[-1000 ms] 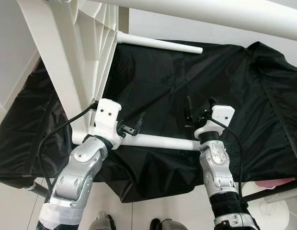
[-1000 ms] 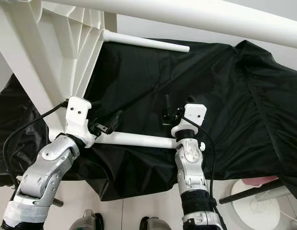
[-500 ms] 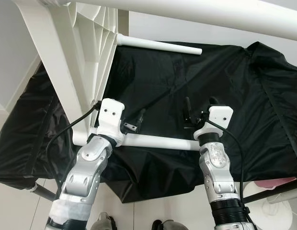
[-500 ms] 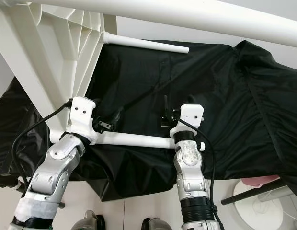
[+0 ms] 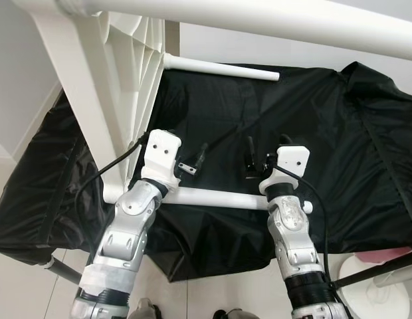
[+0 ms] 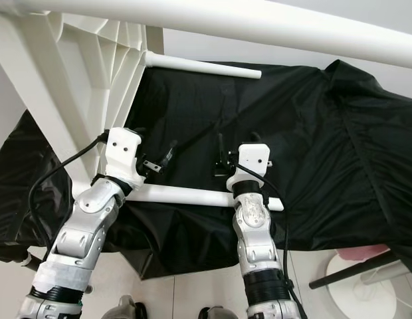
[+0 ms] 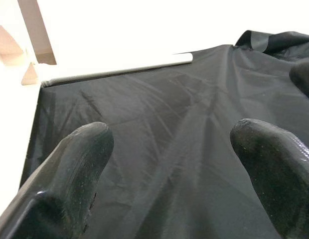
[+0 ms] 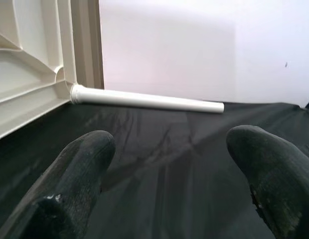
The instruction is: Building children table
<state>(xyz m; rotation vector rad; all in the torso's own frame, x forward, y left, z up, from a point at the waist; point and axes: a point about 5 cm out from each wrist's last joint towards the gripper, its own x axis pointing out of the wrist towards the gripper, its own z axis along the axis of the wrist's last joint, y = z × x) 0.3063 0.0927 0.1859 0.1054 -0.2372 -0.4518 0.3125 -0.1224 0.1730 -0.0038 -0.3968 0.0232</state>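
legs stick out sideways from the white table point(image 5: 93, 100), which stands tipped on its edge at my left over a surface draped in black cloth point(image 5: 339, 153). near leg point(image 5: 219, 199) runs level across my front, and both my wrists lie over it. my left tool point(image 5: 193, 161) reaches past that leg above the cloth, close beside the ribbed underside of the table; its fingers point(image 7: 70, 169) are spread apart with nothing between them. my right tool point(image 5: 256, 159) hovers over the cloth beyond the leg, just short of its free end, fingers point(image 8: 82, 164) likewise parted and empty. far leg point(image 5: 222, 67) juts from the table's upper corner along the cloth's back edge, in front of the pale wall. another white leg point(image 5: 259, 20) crosses overhead, close to my eyes.
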